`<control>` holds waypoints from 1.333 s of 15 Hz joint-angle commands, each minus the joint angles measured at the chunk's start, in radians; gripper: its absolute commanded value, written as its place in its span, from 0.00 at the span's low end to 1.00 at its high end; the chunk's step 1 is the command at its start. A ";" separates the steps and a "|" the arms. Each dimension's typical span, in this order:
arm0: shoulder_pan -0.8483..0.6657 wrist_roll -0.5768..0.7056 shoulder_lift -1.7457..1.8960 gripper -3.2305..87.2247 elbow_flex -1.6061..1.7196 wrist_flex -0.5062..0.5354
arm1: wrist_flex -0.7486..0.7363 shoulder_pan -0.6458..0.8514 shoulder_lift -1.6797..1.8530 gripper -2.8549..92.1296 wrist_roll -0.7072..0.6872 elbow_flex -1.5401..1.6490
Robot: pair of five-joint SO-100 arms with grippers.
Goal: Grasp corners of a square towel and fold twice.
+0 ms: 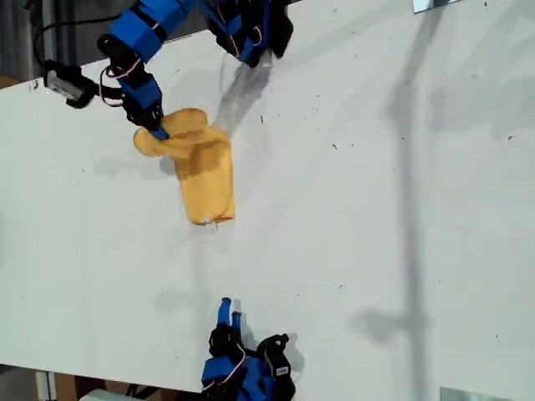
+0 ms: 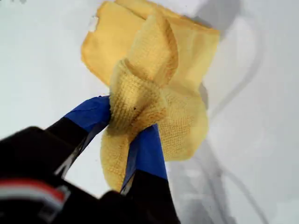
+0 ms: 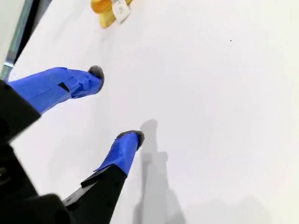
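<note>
Blue-taped fingers [image 2: 96, 114] of my first gripper [image 2: 126, 123] are seen closest in the first wrist view, pinched on a bunched fold of the towel [image 2: 154, 84]. Yellow-orange terry cloth is gathered into a knot-like wad between the two jaws, with the rest of the cloth spread behind it on the white table [image 2: 42, 60].

In the exterior view, the towel [image 1: 205, 171] is placed toward the exterior view's upper left, crumpled at its gripped end and lying flatter along its far end. A small white tag [image 1: 209, 224] is noted at that far end's edge. My first gripper [image 1: 157, 129] is located at the crumpled end.

My second gripper [image 3: 117, 105] is recorded with its jaws spread apart, nothing between them, above bare table. It [image 1: 227, 313] is positioned at the exterior view's lower middle, well apart from the towel. The tagged towel end [image 3: 110, 9] is just visible in the second wrist view.
</note>
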 commanded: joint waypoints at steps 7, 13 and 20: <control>-0.066 0.015 0.006 0.29 0.017 -0.031 | -0.224 -0.242 -0.526 0.03 -0.132 -0.390; -0.063 0.008 0.006 0.29 0.020 -0.031 | -0.253 -0.253 -0.747 0.10 -0.152 -0.551; -0.064 0.008 0.006 0.29 0.021 -0.029 | -0.150 -0.213 -0.568 0.40 -0.213 -0.546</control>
